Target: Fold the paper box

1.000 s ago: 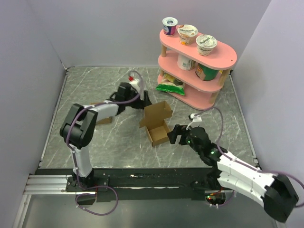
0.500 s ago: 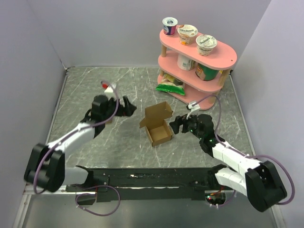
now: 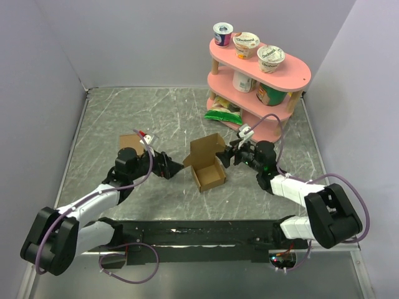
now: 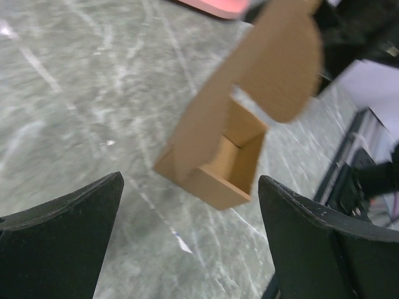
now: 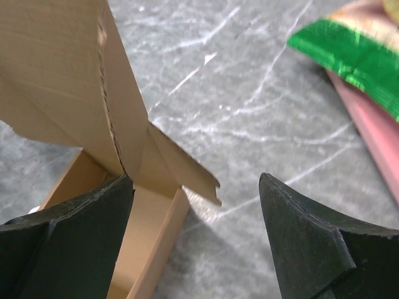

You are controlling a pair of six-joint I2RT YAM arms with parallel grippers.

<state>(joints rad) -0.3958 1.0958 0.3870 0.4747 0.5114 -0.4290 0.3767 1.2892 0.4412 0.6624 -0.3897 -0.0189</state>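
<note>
Top view: the paper box (image 3: 207,167) sits mid counter (image 3: 124,112) with its lid flap raised and open room behind it. The left end effector (image 3: 176,168) is just left of it, and the right end effector (image 3: 229,156) is at its right rim.
Left wrist: fingers apart, box ahead.
Right wrist: fingers apart, one beside the flap's crease.

Paper box (image 3: 207,168) lies between left gripper (image 3: 178,169) and right gripper (image 3: 228,156), before shelf (image 3: 295,73).

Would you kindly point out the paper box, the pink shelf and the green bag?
paper box (image 3: 209,177): top view, inner floor.
pink shelf (image 3: 295,75): top view, bare top deck.
green bag (image 3: 222,114): top view, its middle.
</note>
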